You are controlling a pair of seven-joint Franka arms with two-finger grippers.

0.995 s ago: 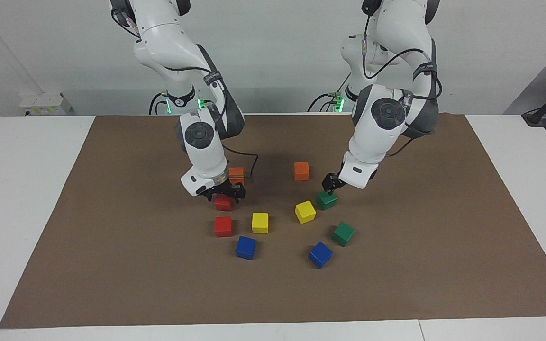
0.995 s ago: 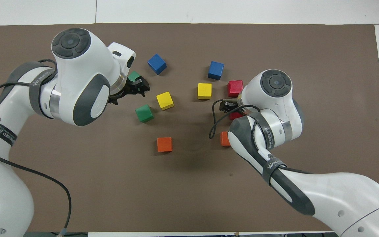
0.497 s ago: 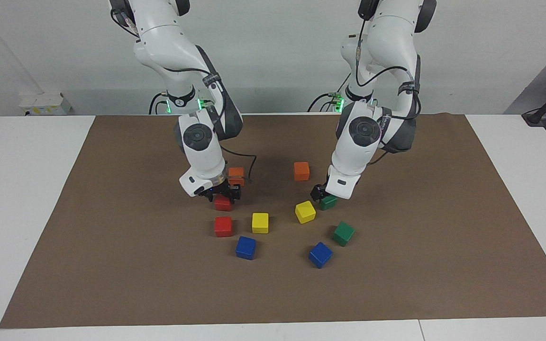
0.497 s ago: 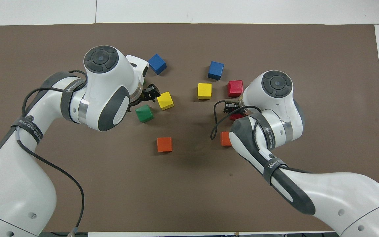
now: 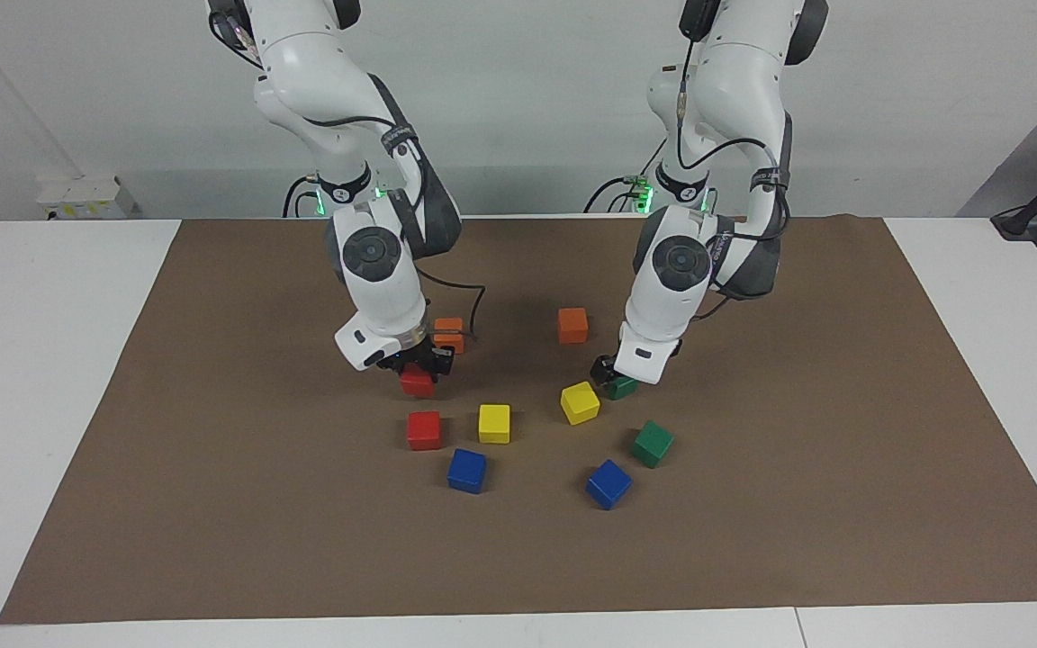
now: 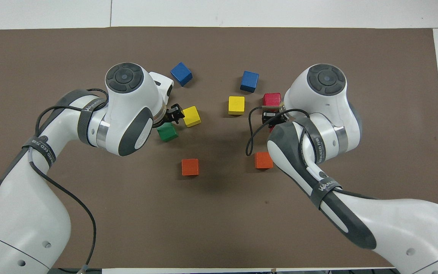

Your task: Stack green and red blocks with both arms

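The green and red blocks are small glossy cubes: one red block [image 5: 417, 382] sits in the right claw [image 5: 415, 367], shut on it and lifted slightly off the brown mat [image 5: 212, 504] since a second ago, nearer the robots than the second red block [image 5: 424, 430]. The left claw [image 5: 610, 376], jaws wide, has dropped onto one green block [image 5: 622, 388] beside a yellow cube [image 5: 580, 402], nearer the robots than the other green block [image 5: 653, 443].
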